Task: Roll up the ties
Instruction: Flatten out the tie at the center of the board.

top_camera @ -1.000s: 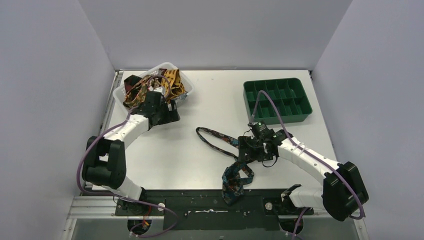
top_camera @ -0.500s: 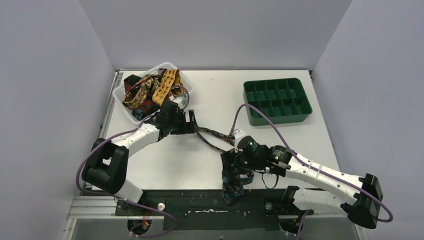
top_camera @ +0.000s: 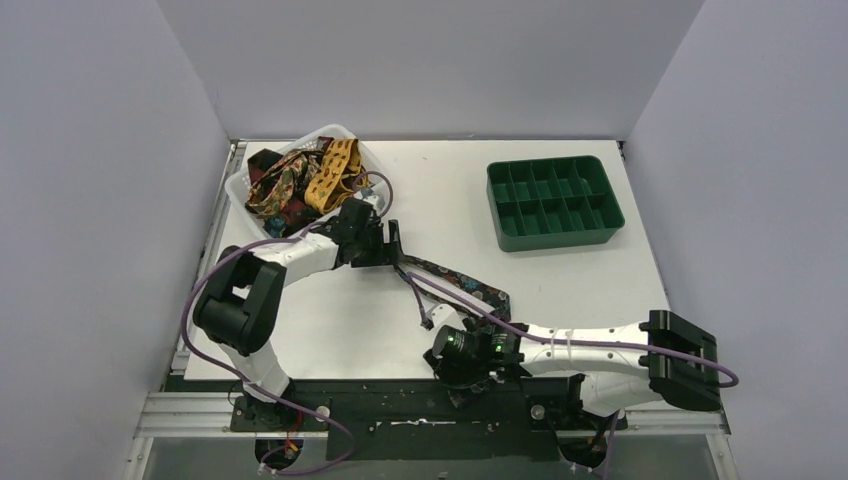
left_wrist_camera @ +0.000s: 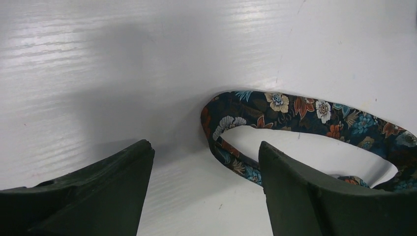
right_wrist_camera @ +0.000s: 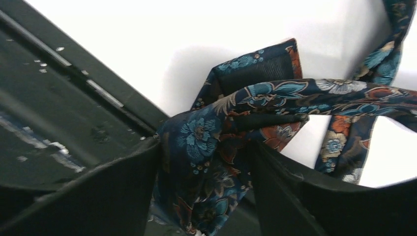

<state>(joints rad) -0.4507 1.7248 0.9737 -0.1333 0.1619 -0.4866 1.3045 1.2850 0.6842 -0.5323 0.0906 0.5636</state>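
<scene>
Where the white basket (top_camera: 234, 186) stands at the far left corner of the bench (top_camera: 330, 320), a tangle of ties (top_camera: 300, 185) is held in it: a mustard-yellow tie (top_camera: 336, 168) is seen on top, with dark red and brown ones beside it. A green tray (top_camera: 556, 238) divided into compartments is set near the far right corner. The floral tie (top_camera: 468, 287), dark with blue, orange and white blooms, is laid across the middle of the bench, its narrow part bent into a loop and its wide part bunched at the near edge. The left arm is folded at the elbow and stretched toward the middle; the left claw (left_wrist_camera: 204, 147) is released, its fingers spread just short of the loop. The right arm is laid low along the near edge, and the right claw (right_wrist_camera: 204, 152) is still closing on the bunched wide end, which is loose between both fingers.
</scene>
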